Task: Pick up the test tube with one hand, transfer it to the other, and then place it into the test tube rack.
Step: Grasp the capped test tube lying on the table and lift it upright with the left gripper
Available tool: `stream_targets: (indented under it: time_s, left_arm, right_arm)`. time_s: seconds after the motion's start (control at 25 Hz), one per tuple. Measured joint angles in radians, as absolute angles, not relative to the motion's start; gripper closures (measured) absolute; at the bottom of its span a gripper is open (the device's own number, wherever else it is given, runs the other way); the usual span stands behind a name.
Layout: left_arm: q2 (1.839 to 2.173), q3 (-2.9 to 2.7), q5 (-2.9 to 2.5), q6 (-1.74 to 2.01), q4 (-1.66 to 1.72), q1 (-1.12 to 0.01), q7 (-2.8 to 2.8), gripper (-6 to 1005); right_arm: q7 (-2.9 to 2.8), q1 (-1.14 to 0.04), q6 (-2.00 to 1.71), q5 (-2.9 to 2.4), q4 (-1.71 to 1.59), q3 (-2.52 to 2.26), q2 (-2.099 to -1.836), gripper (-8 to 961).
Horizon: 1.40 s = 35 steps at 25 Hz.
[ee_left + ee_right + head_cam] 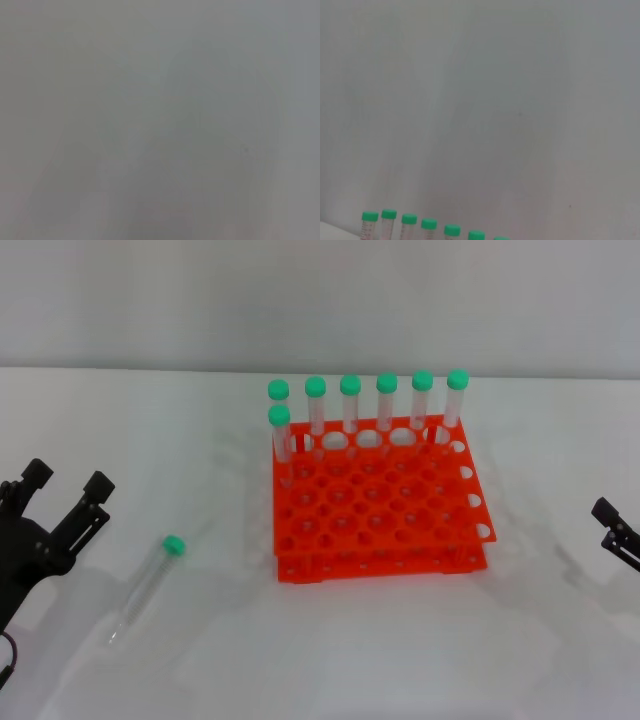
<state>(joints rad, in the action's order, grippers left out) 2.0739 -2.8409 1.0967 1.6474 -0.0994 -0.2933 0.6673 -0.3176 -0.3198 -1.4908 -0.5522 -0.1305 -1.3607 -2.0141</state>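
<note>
A clear test tube (147, 586) with a green cap lies flat on the white table, left of the orange-red test tube rack (380, 508). My left gripper (68, 482) is open and empty, just left of the lying tube and apart from it. My right gripper (615, 528) shows only at the right edge of the head view, well right of the rack. Several green-capped tubes (350, 405) stand upright in the rack's back row and back-left corner. Their caps also show in the right wrist view (409, 219). The left wrist view shows only blank grey.
The white table (330, 650) runs back to a pale wall (320, 300). Most of the rack's holes hold nothing.
</note>
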Motion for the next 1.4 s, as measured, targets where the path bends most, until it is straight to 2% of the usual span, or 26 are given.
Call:
stream_targets:
  time_s: [1.4]
  left_arm:
    - [2.076, -2.840, 1.103, 1.652, -0.127, -0.293, 0.673, 108]
  right_arm:
    - [-0.329, -0.311, -1.546, -0.549, -0.117, -1.371, -2.015, 95]
